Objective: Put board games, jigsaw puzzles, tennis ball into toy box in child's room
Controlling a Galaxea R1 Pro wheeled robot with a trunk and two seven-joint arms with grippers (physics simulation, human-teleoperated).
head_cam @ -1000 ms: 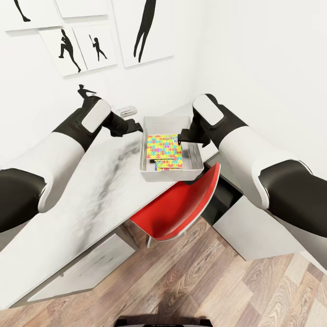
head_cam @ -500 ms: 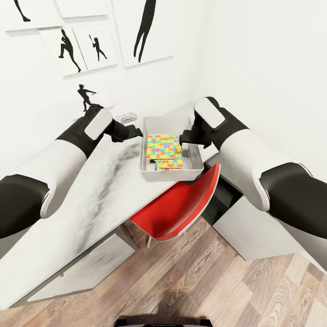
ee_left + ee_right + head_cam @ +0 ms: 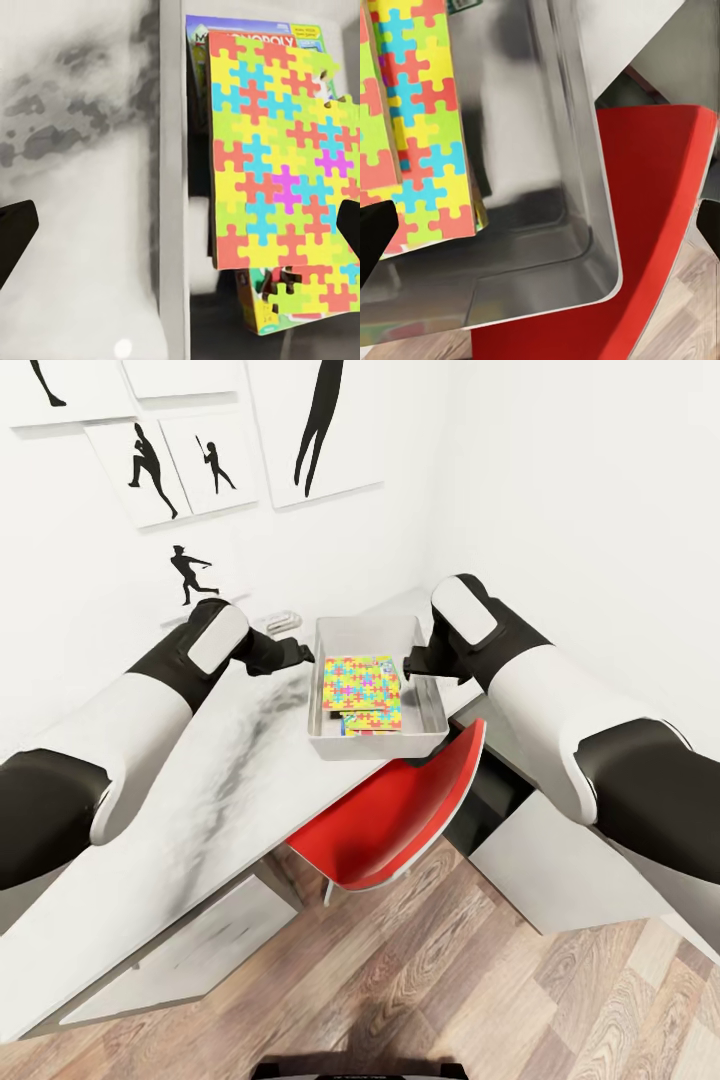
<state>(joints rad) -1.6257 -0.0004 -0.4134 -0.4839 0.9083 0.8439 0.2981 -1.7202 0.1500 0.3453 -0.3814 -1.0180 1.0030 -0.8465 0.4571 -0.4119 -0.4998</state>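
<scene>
The puzzles (image 3: pixel 361 690) are stacked inside the box (image 3: pixel 374 631) on the table (image 3: pixel 200 800), over a game (image 3: pixel 247 34). Both grippers, left (image 3: pixel 300 651) and right (image 3: pixel 408 661), are held open and empty at the box's sides. A careless retreat is judged liable to clip a wall and shove the box toward the near edge, above the chair (image 3: pixel 390 820).

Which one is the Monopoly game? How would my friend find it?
Look on the long pale table for the grey toy box above the red chair. Inside, under the top jigsaw puzzle, a printed box, the Monopoly game, peeks out. Its smooth printed lid bears the name, unlike the puzzle-piece squares.
</scene>
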